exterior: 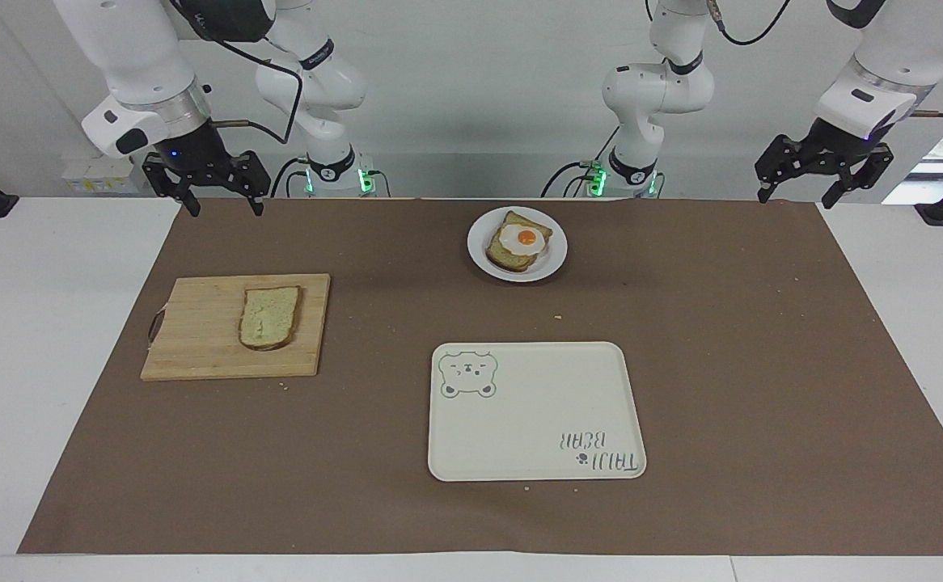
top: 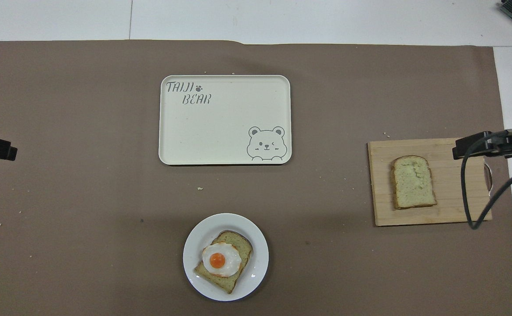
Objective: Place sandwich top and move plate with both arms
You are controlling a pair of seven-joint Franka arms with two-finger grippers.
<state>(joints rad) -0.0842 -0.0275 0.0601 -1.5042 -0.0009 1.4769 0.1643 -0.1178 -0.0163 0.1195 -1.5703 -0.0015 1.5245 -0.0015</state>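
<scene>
Opening layout. The top (exterior: 270, 318) lies flat on a board (exterior: 196, 339) toward the right arm's end of the surface (exterior: 51, 364). The plate (exterior: 479, 255), nearer the robots than the tray (exterior: 536, 412), carries a bread slice with a fried egg (exterior: 518, 240). The right claw (exterior: 213, 194) hangs spread and empty above the mat's edge, nearest the board; the left claw (exterior: 823, 179), likewise spread and empty, waits above the mat's edge at its own end.

Step in hand, as judged: fetching the top. The right claw is best lowered over the slice's shorter span, pinching the crusts lightly so the crumb does not crush. The board's raised edge and handle (top: 488, 177) merit a clear lift. Bare mat (exterior: 358, 453) between board and plate gives an open path; the tray is free for the plate.
</scene>
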